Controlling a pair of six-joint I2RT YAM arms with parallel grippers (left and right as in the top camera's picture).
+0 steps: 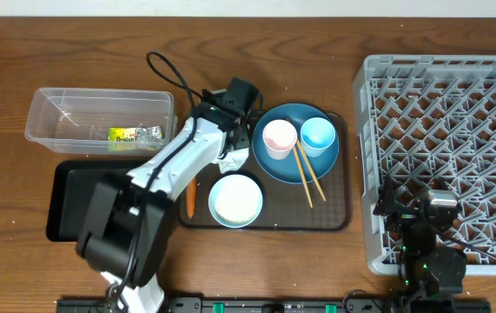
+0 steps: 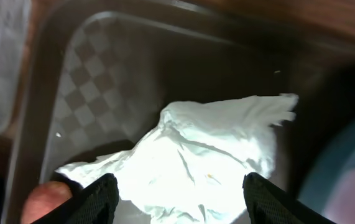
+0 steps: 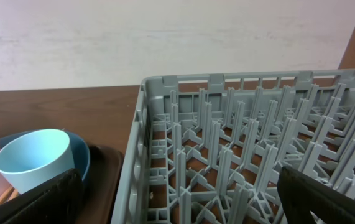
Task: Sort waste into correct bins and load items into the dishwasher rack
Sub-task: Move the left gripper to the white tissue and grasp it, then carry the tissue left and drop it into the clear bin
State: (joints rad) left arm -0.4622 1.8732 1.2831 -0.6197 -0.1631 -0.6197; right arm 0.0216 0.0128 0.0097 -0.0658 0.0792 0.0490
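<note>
A crumpled white tissue (image 2: 208,155) lies on the brown tray (image 1: 334,213), partly hidden by my left arm in the overhead view (image 1: 228,163). My left gripper (image 2: 180,190) (image 1: 230,146) is open, one finger on each side of the tissue. The orange carrot (image 1: 190,198) lies at the tray's left edge. The wrapper (image 1: 132,135) is in the clear tub (image 1: 100,97). The black tray (image 1: 65,204) is at the left. The blue plate (image 1: 293,165) holds the pink cup (image 1: 279,137), light blue cup (image 1: 318,135) (image 3: 34,158) and chopsticks (image 1: 305,174). The white bowl (image 1: 234,200) is in front. My right gripper (image 3: 177,186) (image 1: 413,204) is open and empty over the grey rack (image 1: 456,130) (image 3: 227,124). Loose rice is not discernible.
A black cable (image 1: 174,74) loops behind the left arm on the wooden table. The rack's upright pegs (image 3: 258,112) stand close in front of the right gripper. The clear tub and black tray sit one behind the other left of the brown tray.
</note>
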